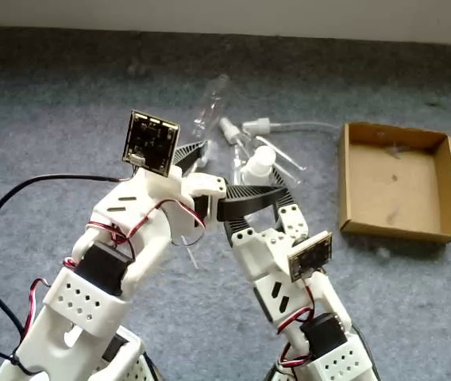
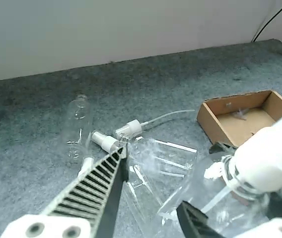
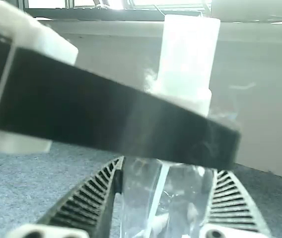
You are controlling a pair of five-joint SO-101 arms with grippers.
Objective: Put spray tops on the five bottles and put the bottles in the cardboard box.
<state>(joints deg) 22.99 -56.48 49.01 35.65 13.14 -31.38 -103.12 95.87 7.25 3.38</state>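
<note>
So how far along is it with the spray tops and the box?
Early. Done: one bottle has a white spray top sitting on it. In hand: the right gripper is shut on that bottle, with the open left gripper beside its top. Left: the cardboard box holds no bottles, and loose bottles and loose tops lie on the carpet.
</note>
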